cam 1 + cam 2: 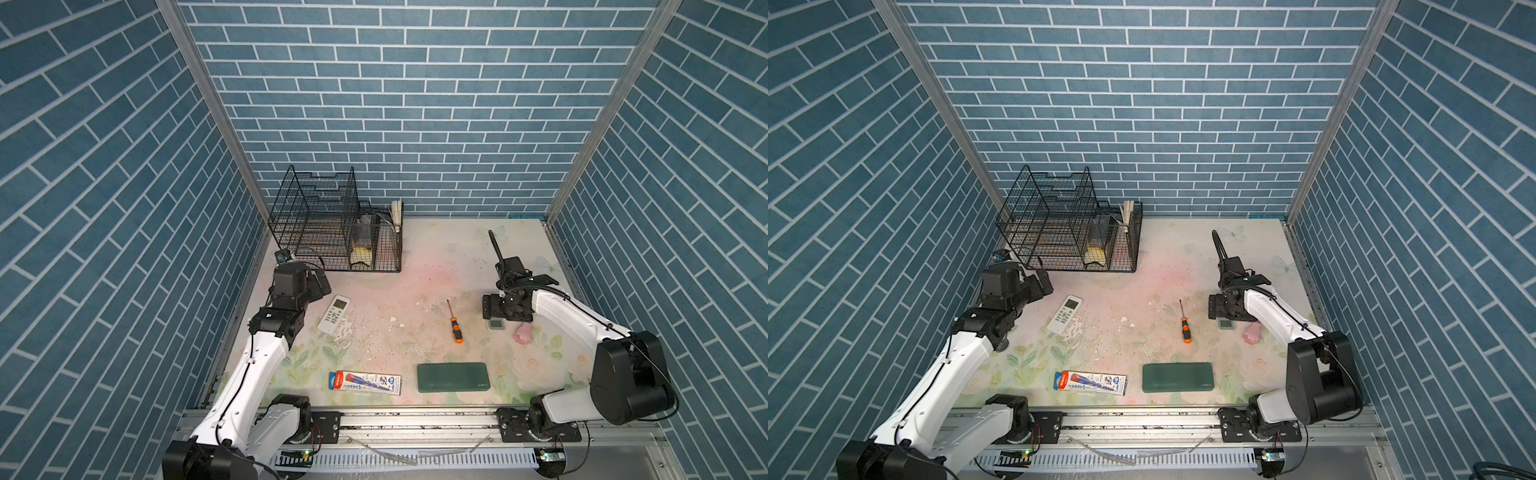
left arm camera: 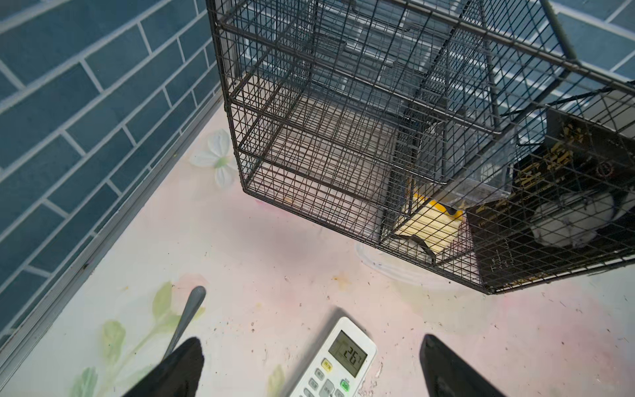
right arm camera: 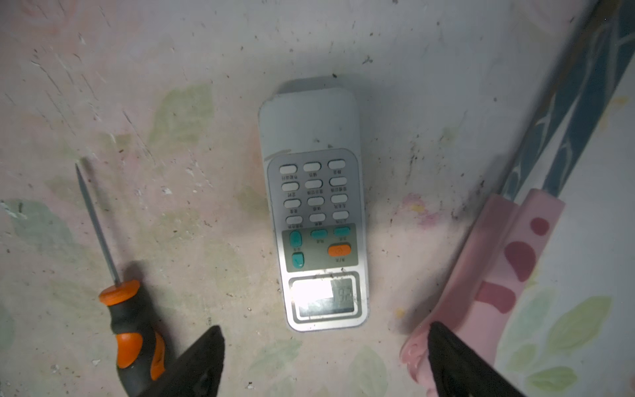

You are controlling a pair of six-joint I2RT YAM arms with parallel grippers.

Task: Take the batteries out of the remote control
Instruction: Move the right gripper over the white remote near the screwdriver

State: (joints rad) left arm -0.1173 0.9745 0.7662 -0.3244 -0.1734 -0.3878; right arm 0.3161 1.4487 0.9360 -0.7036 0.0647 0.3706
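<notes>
Black wire rack (image 1: 316, 224) is your landmark. Your left gripper (image 2: 311, 342) hangs just in front of it, fingers spread wide, with the white remote (image 1: 333, 314) beneath, display end pointing toward the rack. Well apart from the rack, your right gripper (image 3: 324, 328) hovers, also spread, straight over a grey remote (image 3: 316, 206) whose long axis runs between its fingers. Both remotes lie buttons-up, so no batteries show; I judge they're inside. Each arm has its own remote nearest. The screwdriver (image 1: 454, 322) lies between the two remotes.
</notes>
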